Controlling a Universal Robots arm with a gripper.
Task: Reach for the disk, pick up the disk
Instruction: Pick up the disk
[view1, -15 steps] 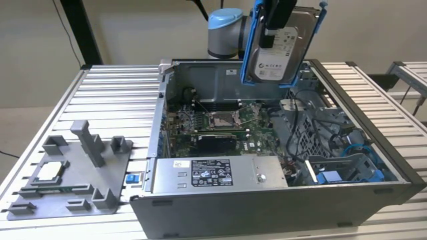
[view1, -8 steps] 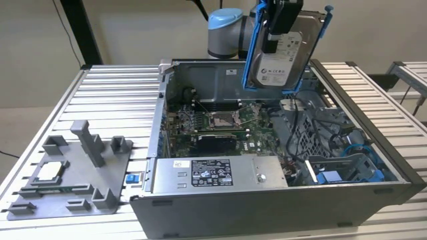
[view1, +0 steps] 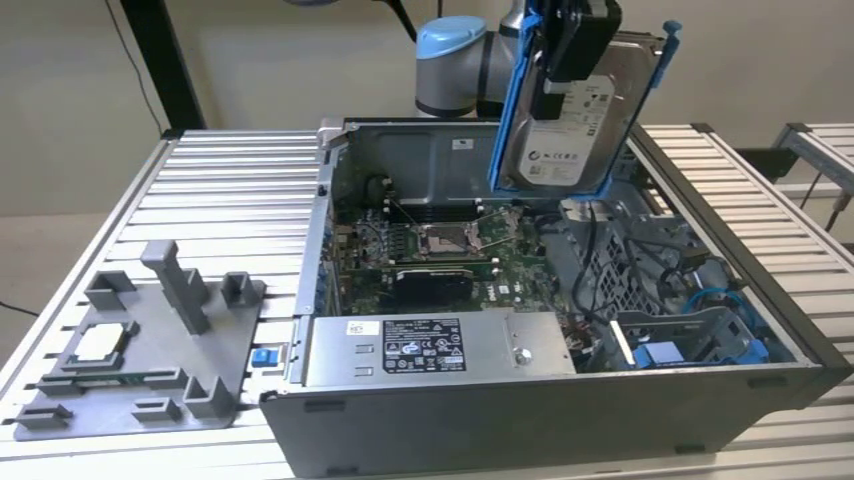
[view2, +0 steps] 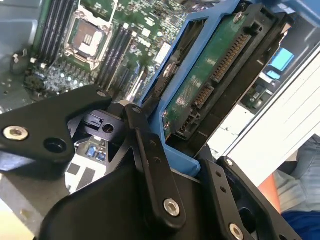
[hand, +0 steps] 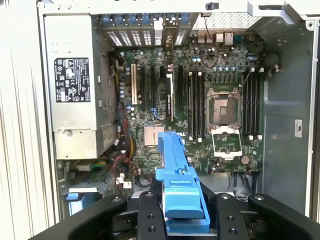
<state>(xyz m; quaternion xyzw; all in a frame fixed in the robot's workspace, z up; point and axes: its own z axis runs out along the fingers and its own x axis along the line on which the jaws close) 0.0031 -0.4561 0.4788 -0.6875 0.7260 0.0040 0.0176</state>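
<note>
The disk (view1: 571, 125), a silver hard drive with a white label and bright blue side rails, hangs upright in the air above the open computer case (view1: 561, 400). My gripper (view1: 583, 40) is shut on its top edge. In the second wrist view the disk (view2: 210, 85) shows its green circuit board and connectors, clamped in its blue rails between the black fingers (view2: 150, 160). In the first wrist view the disk's blue rail (hand: 176, 180) sticks out from between the black fingers (hand: 150, 220), over the motherboard (hand: 200, 105).
The case lies open on a slatted metal table (view1: 227, 200), with a power supply (view1: 427, 345) at the front and a blue drive bay with cables (view1: 694, 340) at the exterior view's right. A grey fixture plate (view1: 147, 350) holding a small silver chip sits at the exterior view's left.
</note>
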